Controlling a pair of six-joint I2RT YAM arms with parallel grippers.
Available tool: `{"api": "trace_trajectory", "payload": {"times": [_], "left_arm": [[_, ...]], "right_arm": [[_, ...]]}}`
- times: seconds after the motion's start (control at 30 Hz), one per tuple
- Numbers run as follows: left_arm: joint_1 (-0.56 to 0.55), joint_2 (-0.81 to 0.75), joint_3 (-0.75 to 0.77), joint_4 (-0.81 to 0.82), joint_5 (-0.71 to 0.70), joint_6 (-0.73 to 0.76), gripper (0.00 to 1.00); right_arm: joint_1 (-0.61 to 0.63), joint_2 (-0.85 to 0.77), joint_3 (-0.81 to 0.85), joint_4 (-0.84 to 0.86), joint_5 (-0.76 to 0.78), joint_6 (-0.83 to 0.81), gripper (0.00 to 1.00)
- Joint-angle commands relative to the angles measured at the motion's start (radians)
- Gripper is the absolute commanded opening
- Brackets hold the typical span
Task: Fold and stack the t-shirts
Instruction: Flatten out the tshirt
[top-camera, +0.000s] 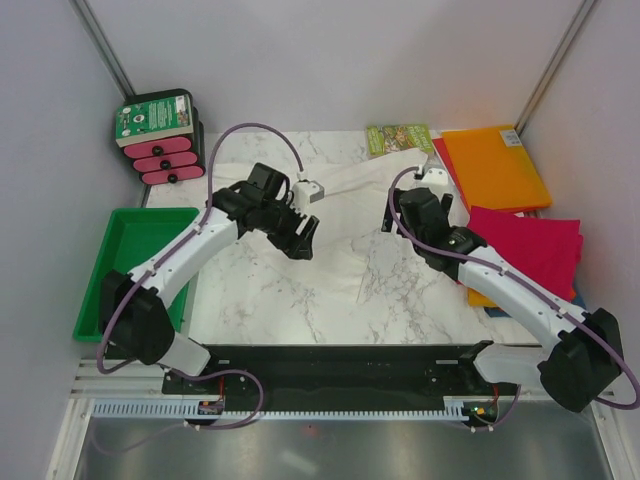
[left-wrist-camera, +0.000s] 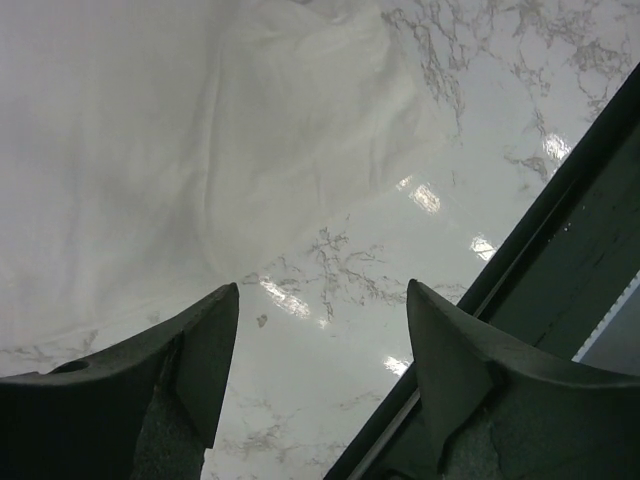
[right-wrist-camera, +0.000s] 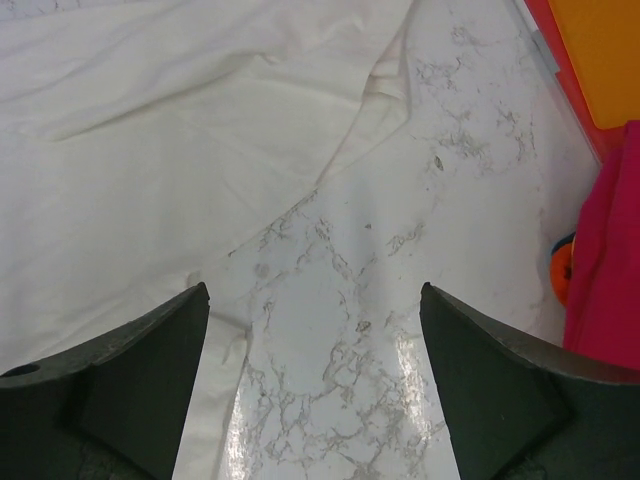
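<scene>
Both of my pincers stand apart, fingers wide, with nothing gripped between them. The left pincer (left-wrist-camera: 322, 286) hangs over the bare marble table (top-camera: 270, 300). The white t-shirt (left-wrist-camera: 190, 130) lies just beyond its tips, spread flat and wrinkled, with only open marble between cloth and fingers. The right pincer (right-wrist-camera: 314, 286) hangs over marble too, and the same shirt's edge runs down beside its left finger and fans away to the left.

From above, the white shirt fills the middle of the table between my two wrists. To my right, a flat orange folder lies at the far corner. The magenta t-shirt (top-camera: 530, 245) lies folded nearer me, just beside it. A small green book (top-camera: 398, 137) sits at the far edge, near the white shirt's far side. A green tray (top-camera: 140, 235) rests off the table's left side.

Each arm reaches in from its near corner, elbow out, wrist bent down toward the cloth.
</scene>
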Motion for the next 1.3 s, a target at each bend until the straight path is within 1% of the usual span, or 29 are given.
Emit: {"api": "trace_trajectory", "payload": {"times": [0.0,0.13,0.17,0.33,0.47,0.73,0.87,0.97,1.17,1.27], "left_arm": [[-0.039,0.058,-0.07,0.041,0.07,0.048,0.72],[-0.106,0.094,-0.163,0.151,0.056,0.045,0.71],[-0.14,0.106,-0.174,0.177,0.047,0.053,0.71],[-0.215,0.206,-0.165,0.252,0.03,0.076,0.72],[-0.264,0.281,-0.112,0.294,0.024,0.081,0.72],[-0.269,0.388,-0.043,0.415,-0.015,0.028,0.72],[-0.272,0.442,0.04,0.443,-0.024,-0.014,0.72],[-0.292,0.491,0.074,0.441,-0.018,-0.021,0.72],[-0.356,0.548,0.067,0.441,-0.022,-0.024,0.71],[-0.369,0.569,0.053,0.443,-0.025,-0.033,0.7]], "right_arm": [[0.009,-0.06,-0.026,-0.011,0.059,0.063,0.93],[0.013,-0.063,-0.048,-0.013,0.067,0.075,0.92],[0.014,-0.058,-0.056,-0.012,0.07,0.079,0.92],[0.02,-0.014,-0.082,-0.005,0.076,0.123,0.92],[0.028,0.009,-0.085,0.001,0.082,0.144,0.92],[0.046,0.037,-0.085,0.031,0.097,0.157,0.91],[0.048,0.034,-0.086,0.036,0.105,0.154,0.91],[0.048,0.031,-0.088,0.035,0.125,0.137,0.91],[0.048,0.028,-0.089,0.035,0.145,0.12,0.91],[0.048,0.035,-0.092,0.038,0.143,0.123,0.91]]}}
